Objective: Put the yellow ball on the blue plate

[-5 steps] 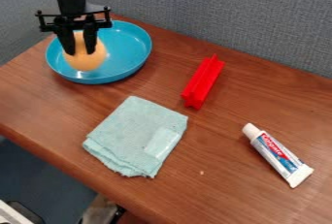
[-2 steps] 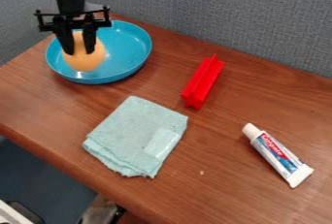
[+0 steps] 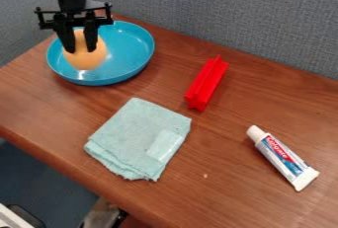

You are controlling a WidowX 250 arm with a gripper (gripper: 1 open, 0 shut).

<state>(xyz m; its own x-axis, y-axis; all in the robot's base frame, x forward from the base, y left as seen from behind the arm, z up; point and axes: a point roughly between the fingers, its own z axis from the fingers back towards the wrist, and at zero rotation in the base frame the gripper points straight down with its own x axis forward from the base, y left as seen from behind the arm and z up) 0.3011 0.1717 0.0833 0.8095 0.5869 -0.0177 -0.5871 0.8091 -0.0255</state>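
Little has moved since the earlier frame: the black tool point(image 3: 78, 44) stays clamped on the matte orange-yellow ball point(image 3: 87, 59), resting inside the glossy turquoise-blue round plate point(image 3: 132, 46), so only release seems left.

The yellow ball point(image 3: 87, 58) is a plain matte orange-yellow, unmarked. The blue plate point(image 3: 126, 52) is a glossy bright turquoise with pale highlights along its rim. The gripper point(image 3: 79, 42) is black. The folded cloth point(image 3: 137, 137) is a pale teal. The block point(image 3: 207, 82) is solid bright red. The toothpaste tube point(image 3: 284, 157) is white with red and blue print and a white cap. The table point(image 3: 251, 94) is reddish-brown wood, and the wall point(image 3: 238, 15) is grey-blue fabric.
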